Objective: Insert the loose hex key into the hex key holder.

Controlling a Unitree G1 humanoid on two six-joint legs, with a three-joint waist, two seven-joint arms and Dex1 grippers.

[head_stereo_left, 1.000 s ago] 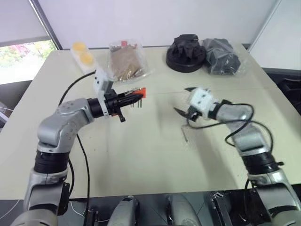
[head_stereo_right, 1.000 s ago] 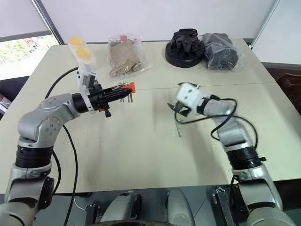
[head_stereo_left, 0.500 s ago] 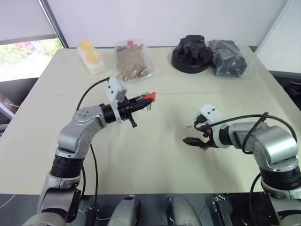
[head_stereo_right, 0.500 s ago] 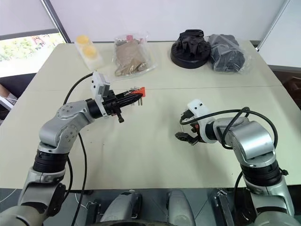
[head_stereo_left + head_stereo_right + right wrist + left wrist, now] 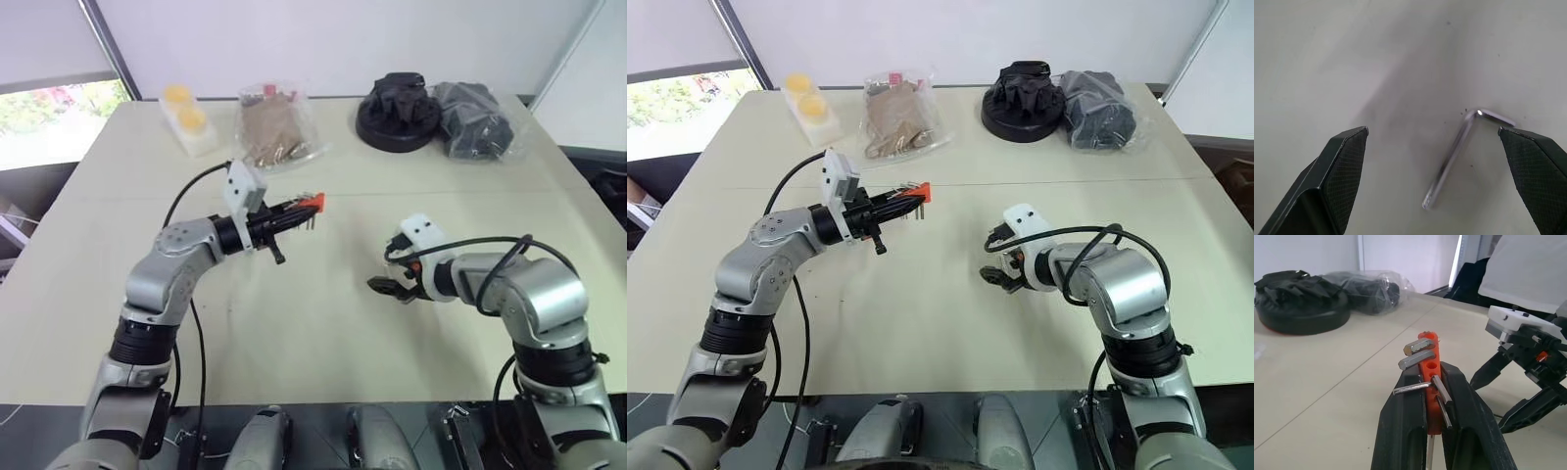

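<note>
Beige table (image 5: 323,333), white wall (image 5: 323,39) behind.

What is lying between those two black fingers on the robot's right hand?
The loose hex key lies flat on the table, between the open right gripper fingers, nearer one of them, in the right wrist view.

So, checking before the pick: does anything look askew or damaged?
Nothing stands out. The loose hex key lies flat on the table between the open right gripper's fingers; the left gripper holds the hex key holder.

R claw (image 5: 1432,161) lower, over key (image 5: 1459,152)
</note>
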